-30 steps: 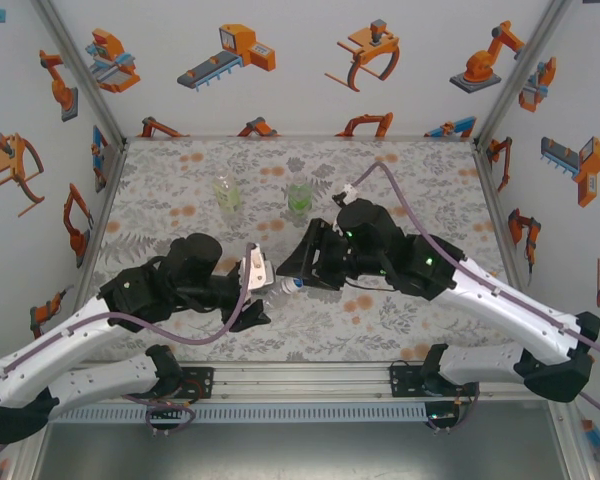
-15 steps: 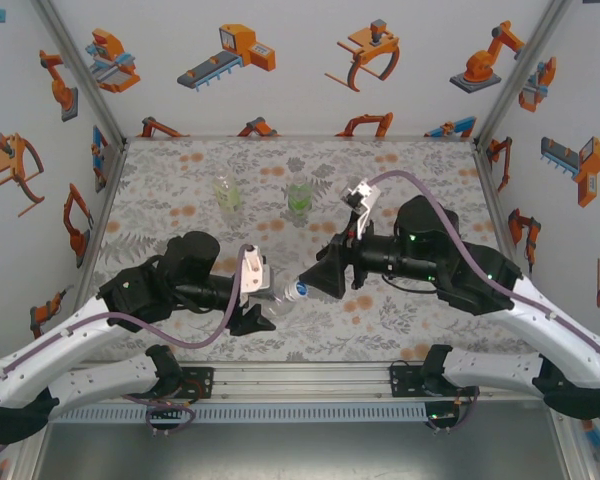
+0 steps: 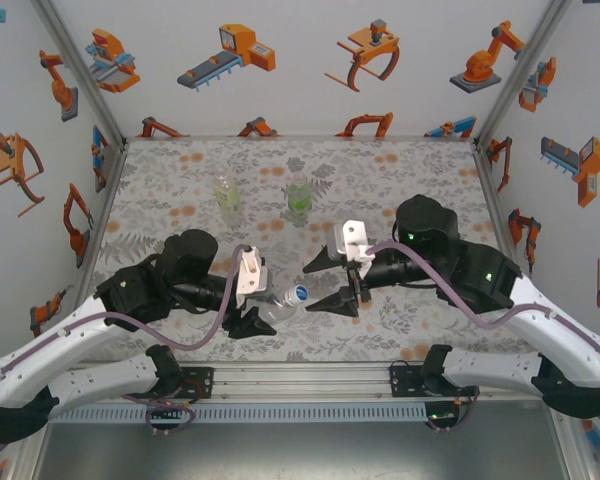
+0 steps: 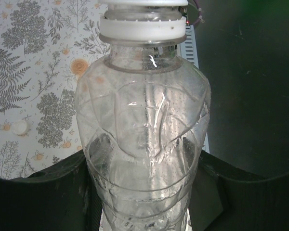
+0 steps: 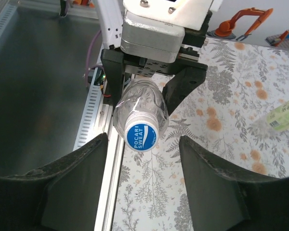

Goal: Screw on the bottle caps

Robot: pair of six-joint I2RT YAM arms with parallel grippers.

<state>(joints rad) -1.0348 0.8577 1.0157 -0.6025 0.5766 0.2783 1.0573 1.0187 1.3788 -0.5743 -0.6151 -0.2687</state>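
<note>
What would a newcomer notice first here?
A clear bottle lies sideways in the shut left gripper over the near middle of the table, its blue cap facing the right gripper, whose open jaws do not touch it. Behind them a yellowish bottle and a green bottle stand upright.

Clear bottle [image 3: 278,310]: colourless, see-thru. Blue cap [image 5: 141,136]: blue top w/ white lettering, white rim. Yellowish bottle [image 3: 226,193] & green bottle [image 3: 298,197] at back. White cap [image 4: 19,126] on cloth. Tablecloth [image 3: 180,190]: pale grey w/ darker grey fern & leaf print, orange flowers. Walls [image 3: 300,100]: white w/ orange, blue, grey robot cartoons. Arms [image 3: 70,345]: white shells, black joints; cables [image 3: 180,340] purple.
</note>
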